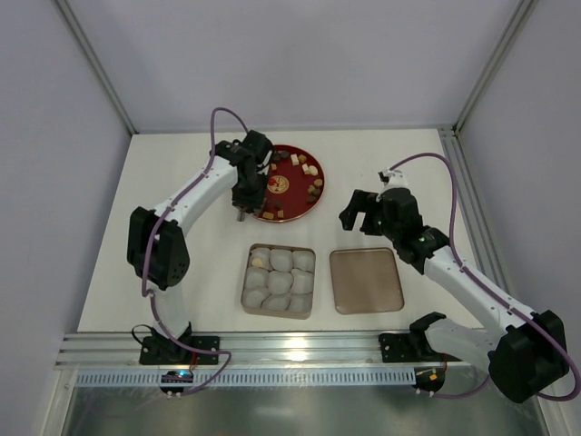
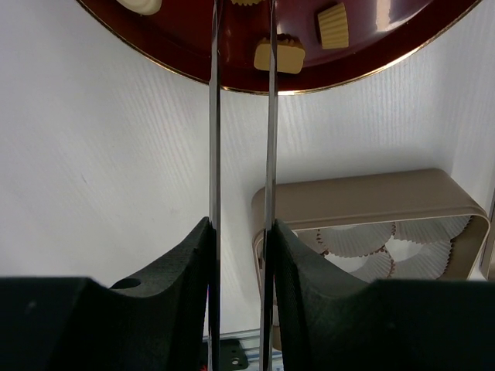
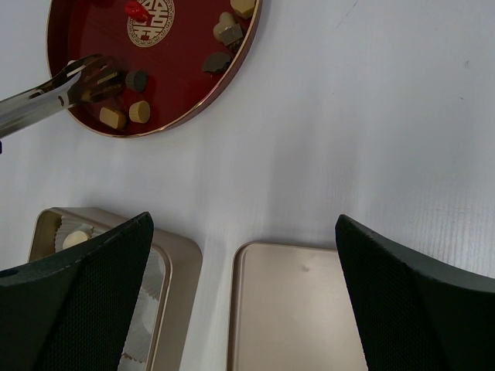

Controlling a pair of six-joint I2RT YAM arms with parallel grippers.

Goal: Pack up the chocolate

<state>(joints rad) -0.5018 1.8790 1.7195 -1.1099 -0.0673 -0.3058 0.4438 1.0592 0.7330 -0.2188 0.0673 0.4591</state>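
Now left fingers (image 2: 178, 278) pinch metal tongs (image 3: 39, 99), tips over chocolate (image 3: 114, 117) on the plate (image 3: 77, 46) ahead; right fingers (image 3: 85, 278) spread wide.

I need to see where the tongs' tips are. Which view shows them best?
Right wrist: the tongs end over the plate beside chocolate. Left wrist shows only their blades, tips cut off; from the top, the left gripper mostly hides them.
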